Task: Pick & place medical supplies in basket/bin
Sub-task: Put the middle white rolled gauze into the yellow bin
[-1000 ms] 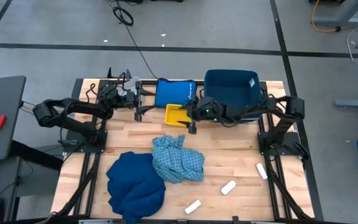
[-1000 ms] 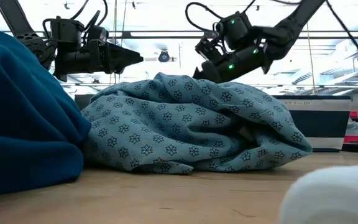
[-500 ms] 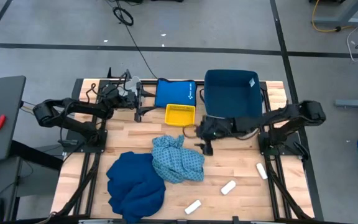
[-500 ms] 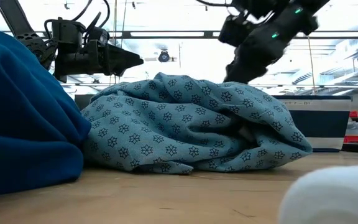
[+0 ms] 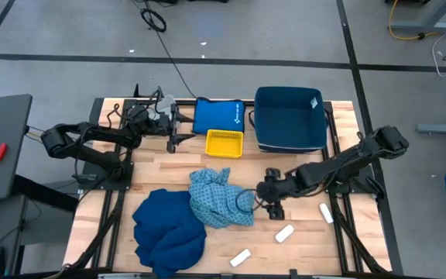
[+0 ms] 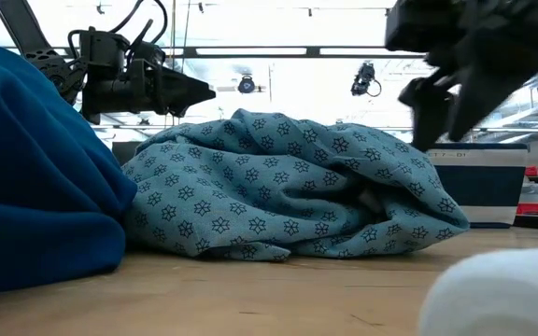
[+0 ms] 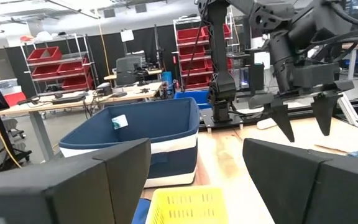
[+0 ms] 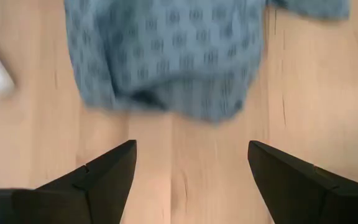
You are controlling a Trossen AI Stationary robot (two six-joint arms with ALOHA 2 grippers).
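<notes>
At the left of the table the left arm waits at the back, its left gripper (image 5: 178,130) held above the wood just beside the small yellow tray (image 5: 224,143), jaws parted and holding nothing — in its own wrist view the two dark fingers (image 7: 123,171) stand apart with the tray's edge, the wood and the blue bin in view between them. In front of that, near the front edge, the plain dark-blue cloth (image 5: 169,231) lies heaped, and its right side touches the patterned light-blue cloth (image 5: 221,199), which is bunched in a mound near the middle of the table; the low view shows the patterned folds (image 6: 288,187) resting on the wood with the dark-blue heap (image 6: 35,177) pressed against them. Behind the cloths, a flat blue pouch (image 5: 217,115) lies against the back edge, touching the yellow tray, and to its right stands the large blue bin (image 5: 289,118), nothing visible inside it. The right gripper (image 5: 273,194) hovers just beside the right edge of the patterned cloth, released and empty — its wrist view looks down past wide-spread fingers (image 8: 104,174) at bare wood with the cloth's hem just ahead. Further right and toward the front, three white rolls lie apart on the wood: one (image 5: 241,257) near the front edge, one (image 5: 285,232) close to the right gripper, and one (image 5: 326,212) by the right arm.
</notes>
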